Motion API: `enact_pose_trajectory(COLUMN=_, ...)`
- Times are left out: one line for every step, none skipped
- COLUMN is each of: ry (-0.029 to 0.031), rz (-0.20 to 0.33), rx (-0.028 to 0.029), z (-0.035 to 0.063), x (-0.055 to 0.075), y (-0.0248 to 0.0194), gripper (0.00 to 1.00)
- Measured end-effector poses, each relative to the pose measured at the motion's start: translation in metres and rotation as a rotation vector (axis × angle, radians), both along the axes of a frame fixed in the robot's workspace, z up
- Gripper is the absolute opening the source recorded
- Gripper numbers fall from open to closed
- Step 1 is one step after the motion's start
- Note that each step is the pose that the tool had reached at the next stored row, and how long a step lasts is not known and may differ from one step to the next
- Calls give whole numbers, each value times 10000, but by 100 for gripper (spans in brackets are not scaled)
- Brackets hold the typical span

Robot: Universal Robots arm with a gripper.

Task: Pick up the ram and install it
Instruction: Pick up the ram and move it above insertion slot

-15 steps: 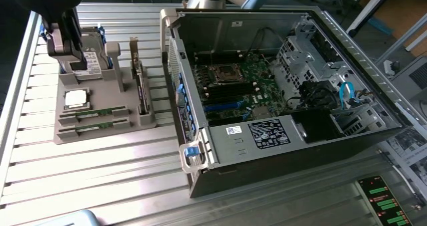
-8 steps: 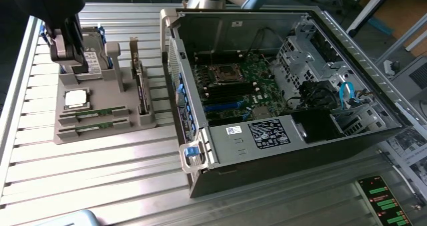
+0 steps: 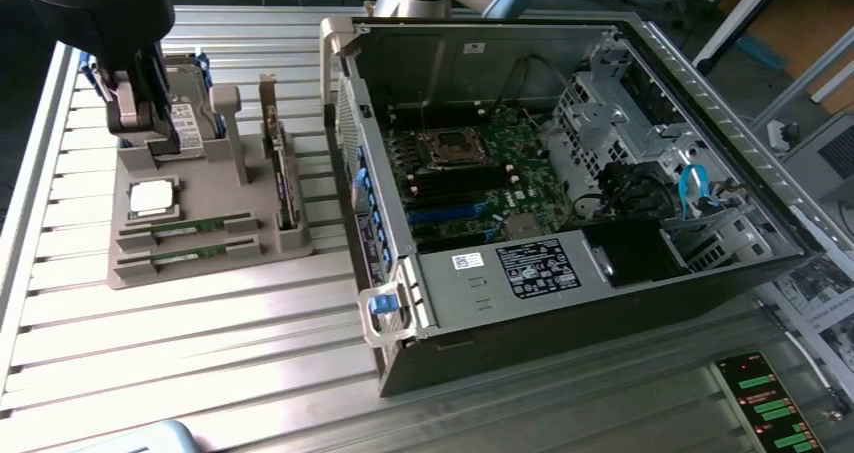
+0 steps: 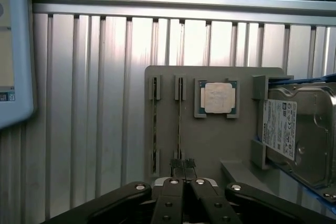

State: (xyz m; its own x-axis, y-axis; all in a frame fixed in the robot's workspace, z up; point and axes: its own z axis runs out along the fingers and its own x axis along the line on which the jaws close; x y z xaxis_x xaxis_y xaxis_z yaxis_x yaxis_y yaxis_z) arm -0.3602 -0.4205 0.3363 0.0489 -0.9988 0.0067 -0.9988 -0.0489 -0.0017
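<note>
The ram [image 4: 180, 119] stands on edge in a slot of the grey holder tray [image 4: 210, 145], on the tray's side away from the hard drive [image 4: 296, 129]. The processor [image 4: 217, 98] is seated just beside it, and a second ram stick [image 4: 154, 124] sits in the neighbouring slot toward the tray's outer edge. The gripper [image 4: 182, 164] hangs above the tray, clear of everything, its fingers pressed together and holding nothing. In the wrist view its tips line up with one end of the ram. The open computer case [image 3: 561, 323] sits just beside the tray. The stick looks light, thin and stiff, yet probably fragile at its chips and bottom contacts. The soundest hold is likely a gentle pinch across its two flat faces near the middle of the exposed top edge, which would let it lift straight out without tilting or bending.
</note>
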Motion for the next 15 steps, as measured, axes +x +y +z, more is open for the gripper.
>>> enact_pose_trajectory(ry=0, rz=-1, rx=0, z=-14, x=0, y=0, gripper=11)
enact_pose_trajectory(ry=0, rz=0, rx=0, z=-27, x=-1, y=0, gripper=11)
enact_pose_trajectory(ry=1, rz=0, rx=-1, z=-41, x=-1, y=0, gripper=11)
enact_pose_trajectory(ry=1, rz=1, rx=0, z=-52, x=-1, y=0, gripper=11)
enact_pose_trajectory(ry=0, rz=0, rx=0, z=-63, x=-1, y=0, gripper=11)
enact_pose_trajectory(ry=0, rz=0, rx=0, z=-75, x=-1, y=0, gripper=11)
enact_pose_trajectory(ry=0, rz=0, rx=0, z=-86, x=-1, y=0, gripper=11)
enact_pose_trajectory(ry=0, rz=0, rx=0, z=-97, x=-1, y=0, gripper=11)
enact_pose_trajectory(ry=1, rz=0, rx=0, z=-110, x=-2, y=0, gripper=11)
enact_pose_trajectory(ry=1, rz=0, rx=0, z=-125, x=-3, y=0, gripper=11)
enact_pose_trajectory(ry=1, rz=0, rx=0, z=-137, x=-5, y=0, gripper=11)
enact_pose_trajectory(ry=1, rz=0, rx=0, z=-149, x=-6, y=0, gripper=11)
enact_pose_trajectory(ry=1, rz=1, rx=-1, z=-161, x=-7, y=0, gripper=11)
enact_pose_trajectory(ry=1, rz=0, rx=-1, z=-174, x=-8, y=0, gripper=11)
enact_pose_trajectory(ry=0, rz=0, rx=0, z=-186, x=-9, y=0, gripper=11)
